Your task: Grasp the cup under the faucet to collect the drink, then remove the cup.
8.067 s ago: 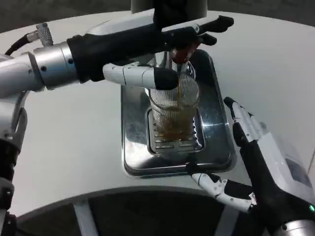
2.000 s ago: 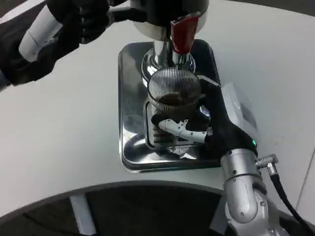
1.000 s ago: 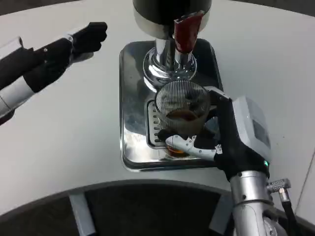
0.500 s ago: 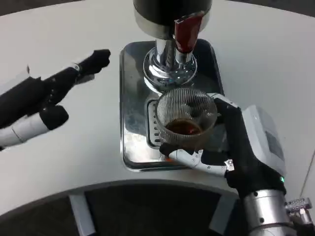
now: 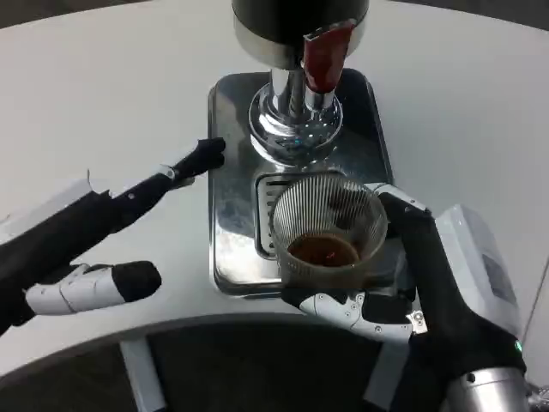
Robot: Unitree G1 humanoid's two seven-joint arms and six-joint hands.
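Observation:
A ribbed clear glass cup [image 5: 328,230] with brown drink in its bottom is held by my right hand [image 5: 420,283], whose fingers wrap its right side and base. The cup sits lifted at the front edge of the steel drip tray [image 5: 230,197], well in front of the faucet with its red lever [image 5: 322,56]. My left hand [image 5: 103,240] lies open over the table at the left, fingers stretched out, one fingertip near the tray's left rim.
The dispenser's chrome column [image 5: 292,120] stands at the back of the tray. The white table [image 5: 111,112] spreads left and right; its curved front edge runs just under both hands.
My right hand has drawn the cup toward me, away from the faucet and off the grate. My left hand has dropped lower and nearer the tray's left rim.

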